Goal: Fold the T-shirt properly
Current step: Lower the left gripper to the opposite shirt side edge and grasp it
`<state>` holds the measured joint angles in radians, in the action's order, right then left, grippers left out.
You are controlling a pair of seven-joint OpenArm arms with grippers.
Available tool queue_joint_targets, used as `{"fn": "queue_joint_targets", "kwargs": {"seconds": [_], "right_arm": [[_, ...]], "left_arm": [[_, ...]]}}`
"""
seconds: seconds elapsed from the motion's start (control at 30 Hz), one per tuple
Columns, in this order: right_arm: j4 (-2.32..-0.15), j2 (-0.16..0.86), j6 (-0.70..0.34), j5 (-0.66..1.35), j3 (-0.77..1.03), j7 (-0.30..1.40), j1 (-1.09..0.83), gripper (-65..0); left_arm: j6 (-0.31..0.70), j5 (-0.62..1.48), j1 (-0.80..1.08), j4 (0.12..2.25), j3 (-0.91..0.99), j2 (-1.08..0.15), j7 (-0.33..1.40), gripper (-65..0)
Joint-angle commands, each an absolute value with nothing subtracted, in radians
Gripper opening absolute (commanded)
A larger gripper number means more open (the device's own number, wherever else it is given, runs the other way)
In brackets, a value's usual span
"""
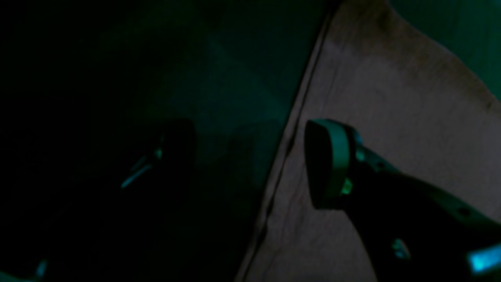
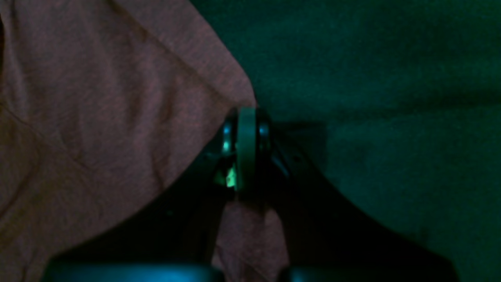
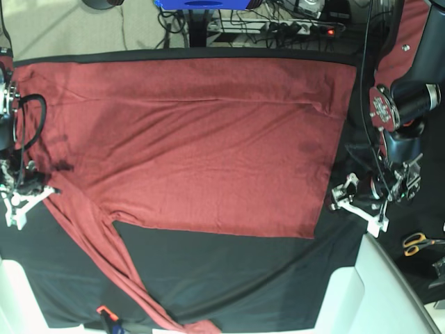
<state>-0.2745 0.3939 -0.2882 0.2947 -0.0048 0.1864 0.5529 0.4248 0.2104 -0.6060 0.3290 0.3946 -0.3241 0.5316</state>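
You have the T-shirt (image 3: 208,139) spread over the black cloth (image 3: 229,278) on the bench, one sleeve trailing toward the near edge; most folding remains. Your right gripper (image 2: 246,117) is clenched on its edge. Your left gripper (image 1: 250,156) stands released at the hem.

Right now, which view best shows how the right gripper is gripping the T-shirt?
The right wrist view: the right gripper is shut on the T-shirt edge. The base view shows it small at the shirt's side; the left wrist view doesn't show it.
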Motion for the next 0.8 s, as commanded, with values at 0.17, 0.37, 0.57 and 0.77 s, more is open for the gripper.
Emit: {"fn": "queue_joint_targets", "kwargs": {"seconds": [0.17, 0.37, 0.57, 0.77], "right_arm": [[-0.288, 0.414, -0.289, 0.3, -0.004, 0.17, 0.582, -64.7], [-0.288, 0.412, -0.289, 0.3, -0.004, 0.17, 0.579, -64.7], [-0.288, 0.415, -0.289, 0.3, -0.005, 0.17, 0.579, -64.7], [-0.288, 0.415, -0.289, 0.3, -0.005, 0.17, 0.579, -64.7]], "left_arm": [[0.427, 0.202, -0.615, 0.331, 0.394, -0.335, 0.501, -23.0], [0.427, 0.209, -0.615, 0.331, 0.395, -0.334, 0.503, -23.0], [0.429, 0.213, -0.618, 0.331, 0.401, -0.334, 0.503, -23.0], [0.429, 0.214, -0.621, 0.331, 0.404, -0.334, 0.504, -23.0]]}}
